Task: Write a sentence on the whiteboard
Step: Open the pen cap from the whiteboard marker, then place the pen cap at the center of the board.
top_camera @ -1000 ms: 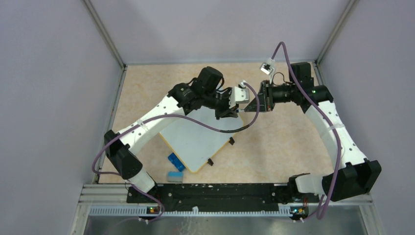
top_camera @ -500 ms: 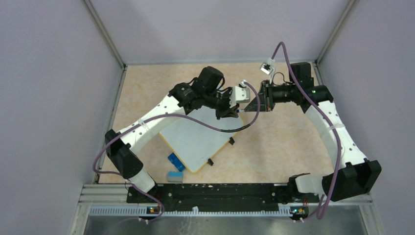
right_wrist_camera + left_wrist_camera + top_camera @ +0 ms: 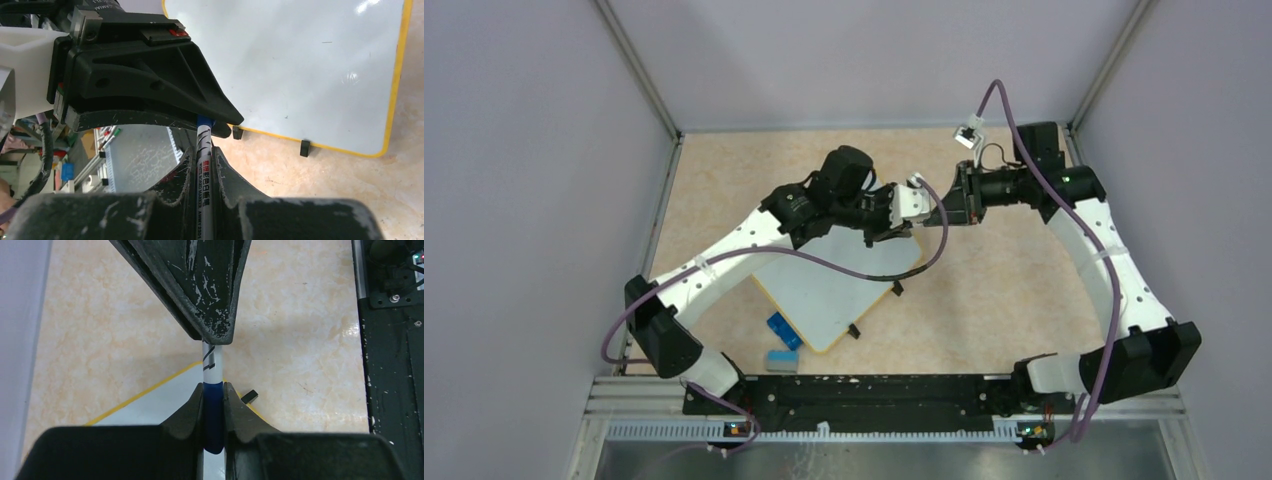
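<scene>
Blue cap (image 3: 213,415) of the marker (image 3: 203,137) clamped in left jaws, barrel (image 3: 210,360) in right jaws. Whiteboard (image 3: 310,65) blank: looks like uncapping, whole sentence unwritten.

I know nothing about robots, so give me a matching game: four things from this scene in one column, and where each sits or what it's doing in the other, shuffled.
1. left pincer
2. right pincer
3. whiteboard
4. black clips

A. lying flat on the table, no words visible
B. shut on the marker's white barrel
C. on the board's edge
D. shut on the marker's blue cap

Pairs: 1-D, 2-B, 3-A, 4-C
</scene>
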